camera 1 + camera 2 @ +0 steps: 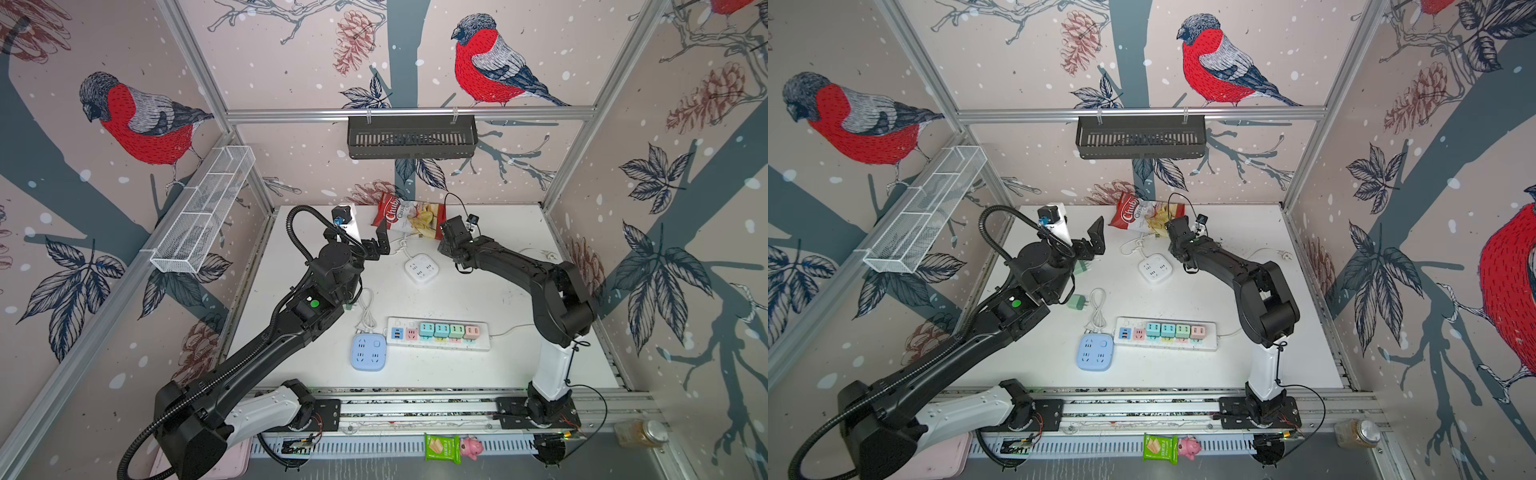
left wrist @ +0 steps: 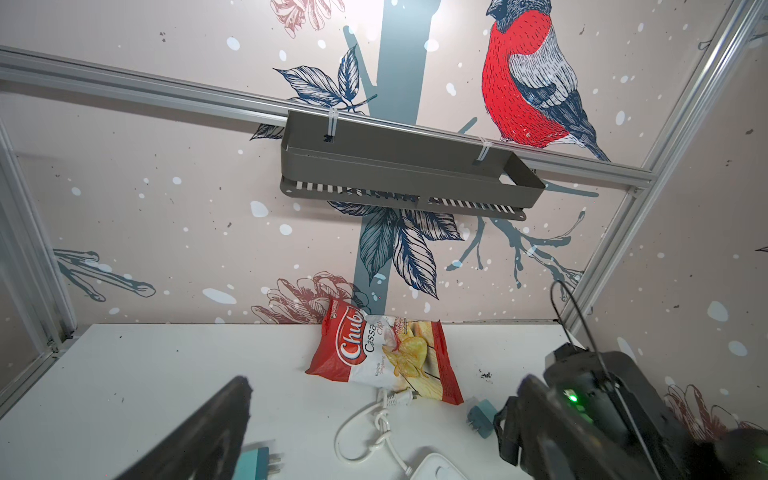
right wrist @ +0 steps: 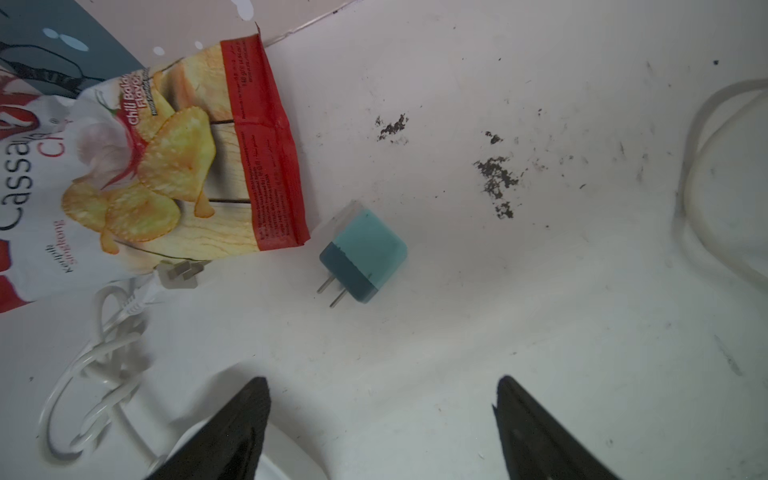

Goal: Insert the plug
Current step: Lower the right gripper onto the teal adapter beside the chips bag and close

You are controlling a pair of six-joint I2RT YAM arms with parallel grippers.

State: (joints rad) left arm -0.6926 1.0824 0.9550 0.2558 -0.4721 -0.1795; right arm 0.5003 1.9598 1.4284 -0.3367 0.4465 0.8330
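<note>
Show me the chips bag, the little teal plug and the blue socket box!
chips bag (image 1: pixel 409 218), in a top view, middle of its front.
teal plug (image 3: pixel 368 249), right wrist view, its light top face.
blue socket box (image 1: pixel 369 352), in a top view, its top face.

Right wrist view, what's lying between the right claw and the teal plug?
Nothing: only bare white table separates the right claw from the teal plug, as the right wrist view shows.

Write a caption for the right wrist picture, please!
Open right end effector above a teal plug lying beside a chip bag.
</note>
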